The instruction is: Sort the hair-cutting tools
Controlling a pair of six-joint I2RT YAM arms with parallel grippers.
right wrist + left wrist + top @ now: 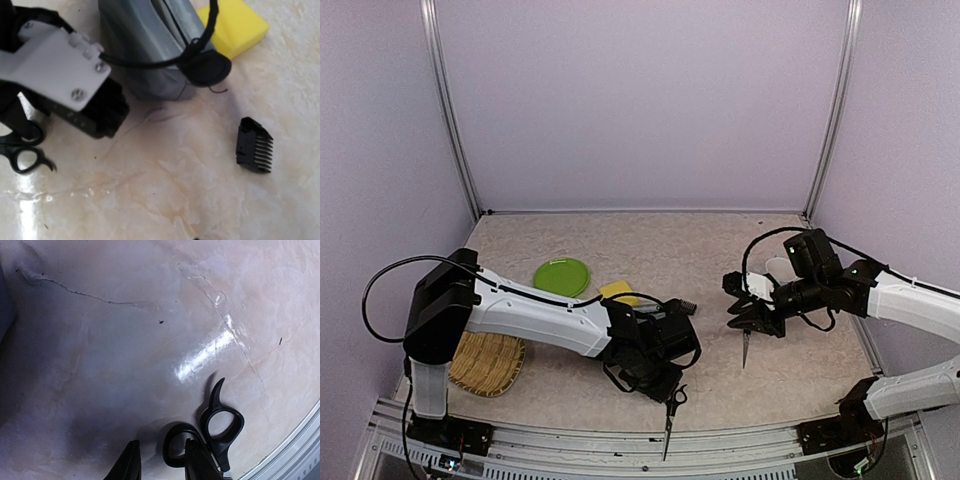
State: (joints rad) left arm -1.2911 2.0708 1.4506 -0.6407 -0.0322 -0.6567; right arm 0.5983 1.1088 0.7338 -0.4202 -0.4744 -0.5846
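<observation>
One pair of black-handled scissors (669,418) lies near the table's front edge, blades pointing toward the arm bases. My left gripper (667,388) is low over its handles. In the left wrist view the jaws (162,441) stand apart, the right finger (198,460) across one handle loop of these scissors (220,427). My right gripper (748,322) hovers at mid right, part open above a second pair of scissors (745,349) whose silver blade lies on the table. Its own fingers do not show in the right wrist view. A small black clipper guard (255,145) lies on the table between the arms.
A green plate (561,276) and a yellow sponge (617,291) sit behind the left arm, and a woven basket (487,363) is at front left. A grey pouch (145,45) lies beside the sponge (235,25). The metal table rail (295,450) runs close by the scissors.
</observation>
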